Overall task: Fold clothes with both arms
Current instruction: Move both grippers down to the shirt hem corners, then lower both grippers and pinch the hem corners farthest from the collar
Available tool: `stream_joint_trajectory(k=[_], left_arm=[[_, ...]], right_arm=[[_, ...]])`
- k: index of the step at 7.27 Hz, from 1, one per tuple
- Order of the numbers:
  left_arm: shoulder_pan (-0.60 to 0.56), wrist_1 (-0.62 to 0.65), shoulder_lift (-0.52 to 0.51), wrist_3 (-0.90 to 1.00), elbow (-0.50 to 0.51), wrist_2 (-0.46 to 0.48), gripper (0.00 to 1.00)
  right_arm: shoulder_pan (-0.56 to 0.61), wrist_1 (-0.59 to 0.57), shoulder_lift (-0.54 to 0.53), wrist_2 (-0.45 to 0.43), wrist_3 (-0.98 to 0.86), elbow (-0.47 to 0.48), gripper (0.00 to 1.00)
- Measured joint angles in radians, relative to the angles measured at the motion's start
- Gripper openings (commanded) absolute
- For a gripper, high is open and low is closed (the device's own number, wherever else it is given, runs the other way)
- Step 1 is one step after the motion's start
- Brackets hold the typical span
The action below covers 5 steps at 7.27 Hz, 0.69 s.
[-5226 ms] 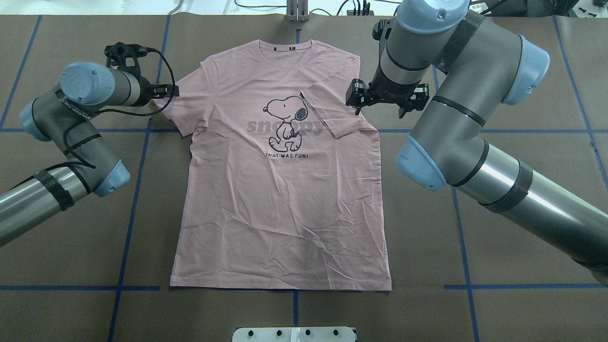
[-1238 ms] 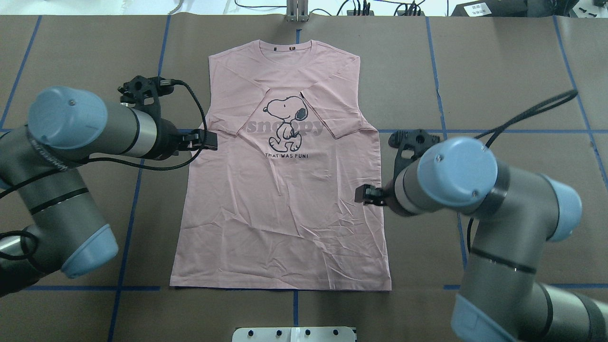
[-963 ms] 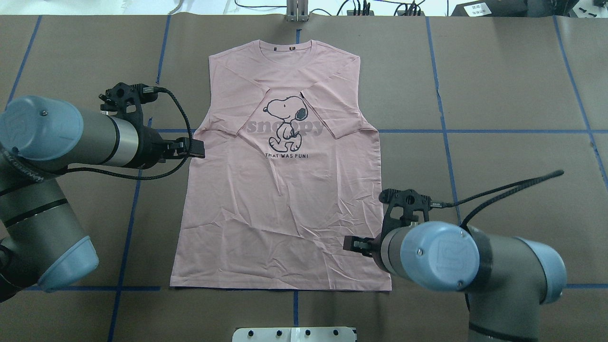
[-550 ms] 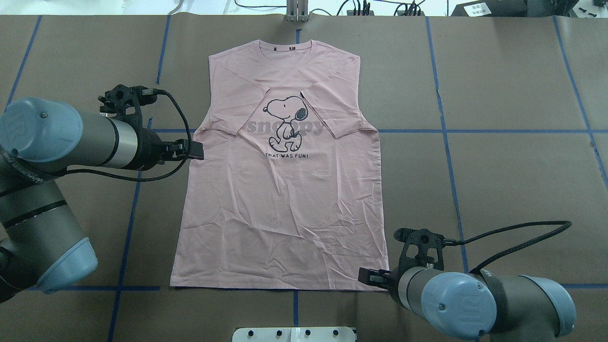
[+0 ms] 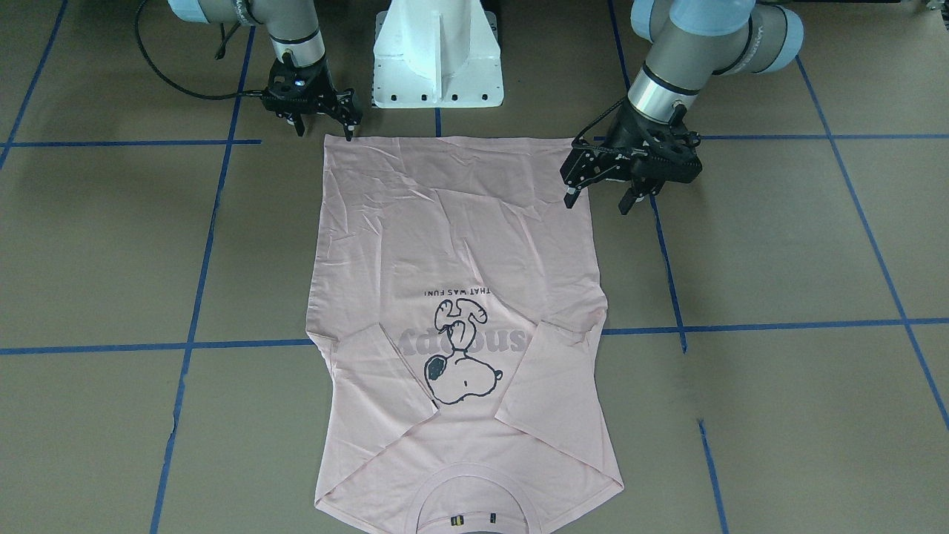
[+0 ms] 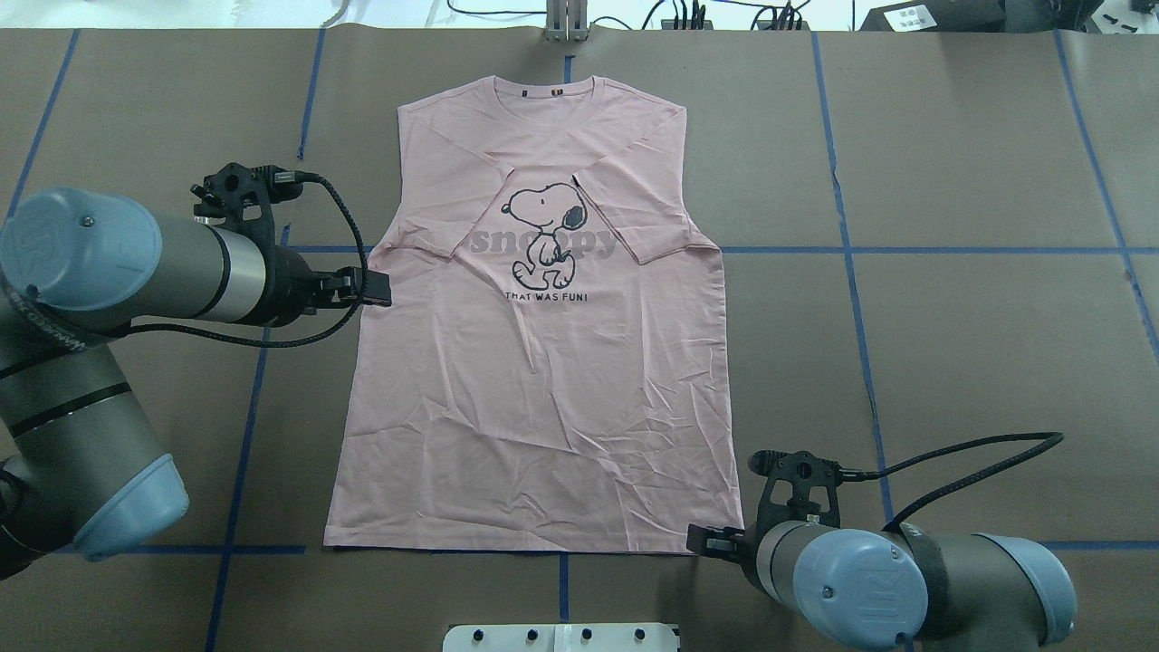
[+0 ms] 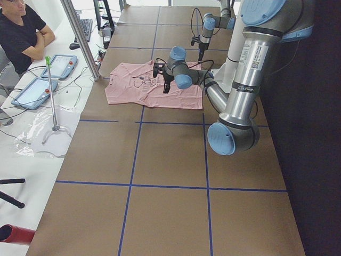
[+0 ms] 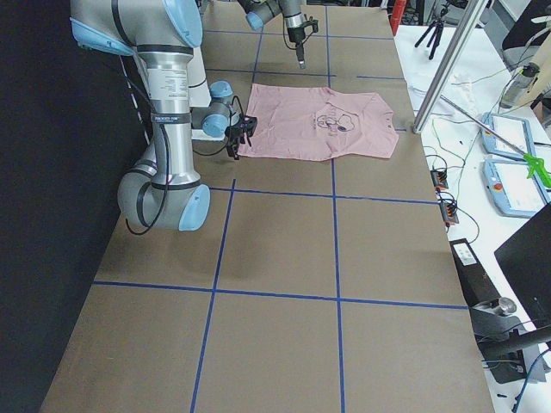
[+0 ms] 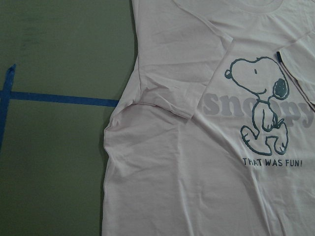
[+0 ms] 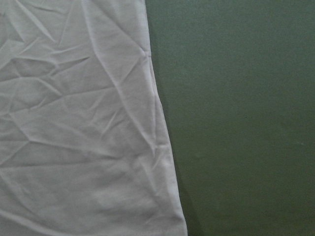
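The desk [image 6: 996, 136] was covered in dull brown sheeting, ruled into large squares by lines of blue tape [image 6: 851, 272]. The pink T-shirt [image 6: 543, 407] lay flat near its middle, print upward. Its collar pointed toward the far edge and its hem toward the robot's white pedestal [image 5: 437, 52]. Both sleeves [image 6: 634, 213] were folded in over the chest, and the lower half was creased.

The left claw [image 5: 597, 199] hung at the shirt's left side edge, below the folded sleeve. Its fingers were spread apart and gripped nothing, one above the cloth's edge and the other above bare desk. The right claw [image 5: 323, 132] stood at the hem corner on the robot's right, likewise spread wide and empty, fingers pointing down. Its wrist camera showed only that wrinkled corner against the brown surface. The left claw was well clear of the cloth; whether the right claw touched it could not be told.

Beyond the collar end ran a second white desk [image 7: 32, 128], strewn with cables. It carried two tablet-like pendants [image 7: 61, 65], a keyboard [image 7: 85, 29] and a thin stand with a green tip [image 7: 51, 96]. A person [image 7: 21, 32] in a black top sat at it, arms resting on its edge. A metal post [image 7: 80, 37] rose where the two desks met.
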Motion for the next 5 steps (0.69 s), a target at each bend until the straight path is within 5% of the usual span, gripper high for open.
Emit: stream_joint_trajectory(k=[5], left_arm=[[0.001,-0.001,-0.004,0.001,0.002,-0.001,1.00]], right_arm=[[0.004,-0.008,0.035,0.010,-0.008,-0.023,0.96]])
